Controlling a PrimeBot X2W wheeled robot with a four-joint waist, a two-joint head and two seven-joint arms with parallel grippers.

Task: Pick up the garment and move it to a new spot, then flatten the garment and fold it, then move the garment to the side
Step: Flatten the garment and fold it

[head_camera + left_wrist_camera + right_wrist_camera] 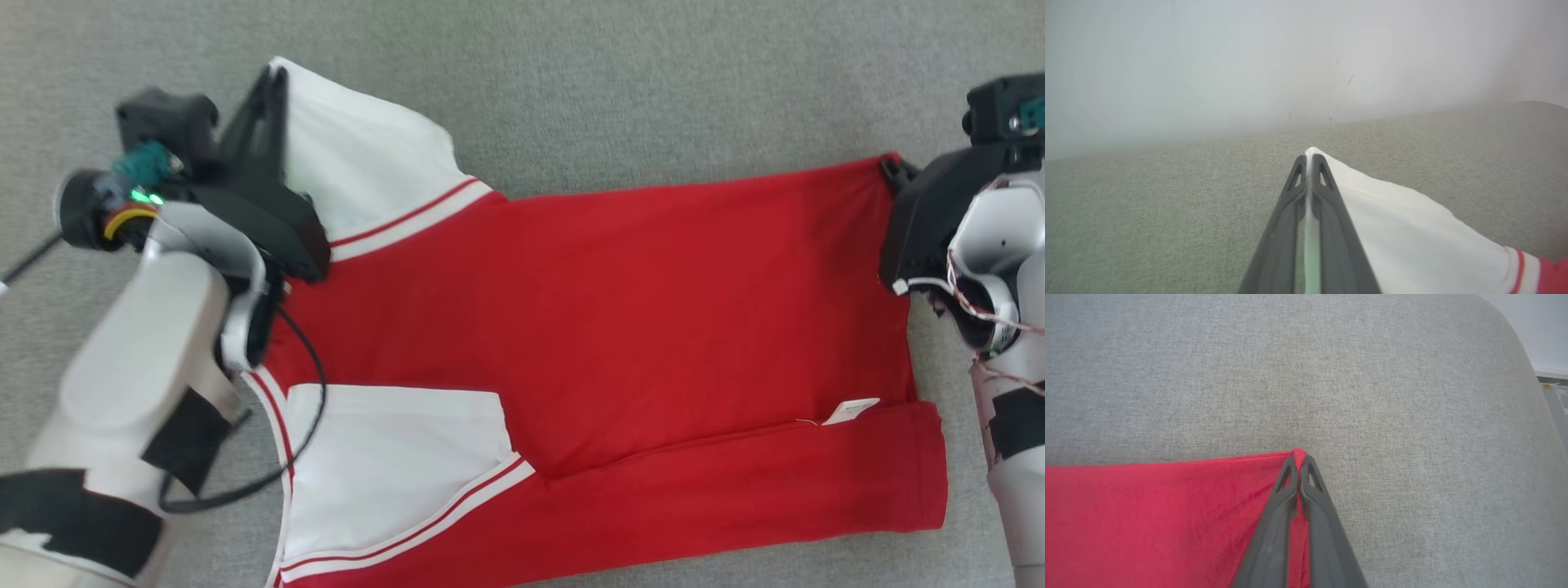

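Work surface (620,90) is grey woven fabric, evenly lit, curving off at a rounded edge (1523,373), with a plain pale wall (1249,61) behind it, blurred.

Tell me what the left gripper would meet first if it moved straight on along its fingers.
Probably the grey woven fabric surface just beyond the white sleeve corner that the left gripper pinches; depth is unclear.

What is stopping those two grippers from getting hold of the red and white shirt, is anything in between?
Nothing visible. The left gripper is shut on the white sleeve tip of the garment, and the right gripper is shut on one of its red corners. No obstacle shows on the grey surface nearby.
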